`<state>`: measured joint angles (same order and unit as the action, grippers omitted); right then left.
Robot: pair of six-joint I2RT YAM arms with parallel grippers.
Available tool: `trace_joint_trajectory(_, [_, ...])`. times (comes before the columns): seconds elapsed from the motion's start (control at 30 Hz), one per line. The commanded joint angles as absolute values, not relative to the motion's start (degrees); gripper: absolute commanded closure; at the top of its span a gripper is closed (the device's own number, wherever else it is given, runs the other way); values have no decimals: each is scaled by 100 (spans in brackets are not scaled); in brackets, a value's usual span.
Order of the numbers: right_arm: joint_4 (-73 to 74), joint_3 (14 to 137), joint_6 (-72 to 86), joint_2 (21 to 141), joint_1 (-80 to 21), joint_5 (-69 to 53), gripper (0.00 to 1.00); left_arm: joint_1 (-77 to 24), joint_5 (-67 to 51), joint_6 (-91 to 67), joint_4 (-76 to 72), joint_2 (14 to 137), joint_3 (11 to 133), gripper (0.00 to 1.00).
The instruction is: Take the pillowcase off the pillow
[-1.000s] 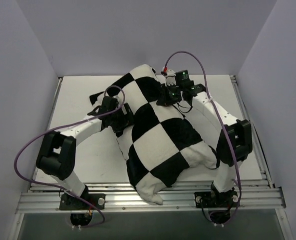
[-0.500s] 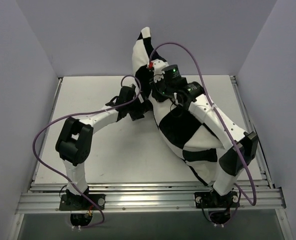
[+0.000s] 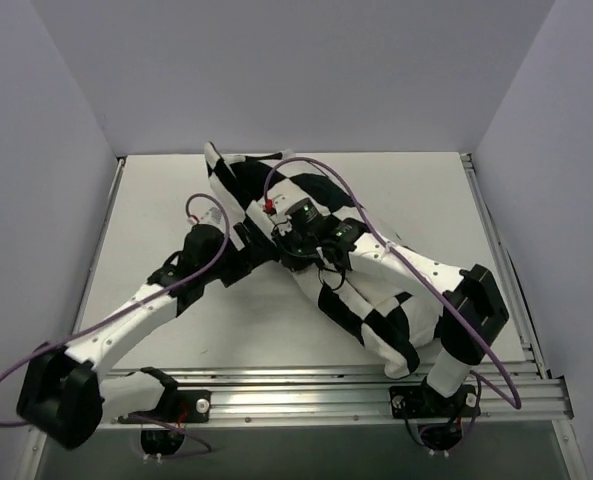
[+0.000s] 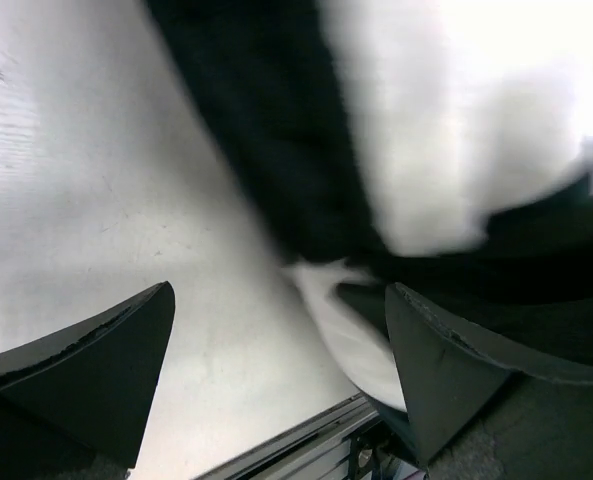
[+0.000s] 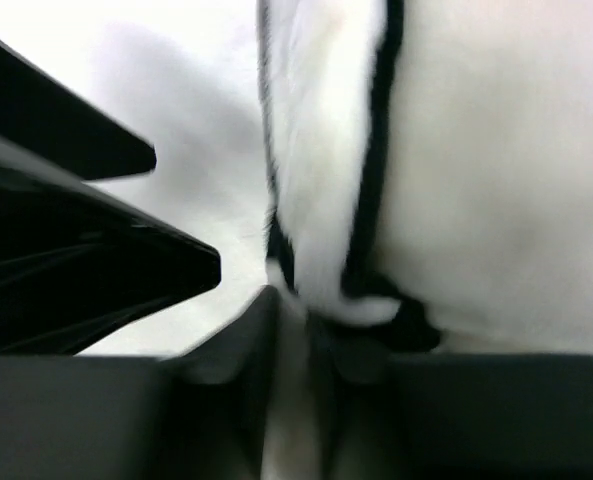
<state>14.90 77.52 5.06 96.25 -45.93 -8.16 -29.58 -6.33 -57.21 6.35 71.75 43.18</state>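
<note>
The black and white checkered pillowcase (image 3: 361,300) lies stretched across the table, from the back left to the near right edge. I can make out no pillow inside it; a white bulge (image 3: 396,348) at the near right end may be the pillow, I cannot tell. My right gripper (image 3: 290,238) is shut on a fold of the pillowcase (image 5: 326,150), with fabric between its closed fingers (image 5: 291,300). My left gripper (image 3: 252,250) is just left of it and open (image 4: 276,300). Its right finger (image 4: 446,370) touches the fabric (image 4: 276,150), with bare table between the fingers.
The white table (image 3: 156,210) has grey walls on three sides. A metal rail (image 3: 306,385) runs along the near edge by the arm bases. Purple cables (image 3: 326,175) loop over both arms above the pillowcase.
The raised end of the pillowcase has come down and swung to the back left. The left gripper rose, and the right gripper moved towards the near edge. The left arm's elbow dropped to the near left corner.
</note>
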Motion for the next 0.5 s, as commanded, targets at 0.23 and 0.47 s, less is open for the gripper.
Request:
trace_joint_trajectory(0.23, [2144, 7717, 1537, 7860, -5616, 464, 21, -3032, 1063, -4685, 4094, 4430, 4939, 6])
trace_joint_trajectory(0.47, [3022, 7182, 2390, 7015, -5379, 1793, 7, -3006, 1336, -3649, 3842, 5928, 6282, 6])
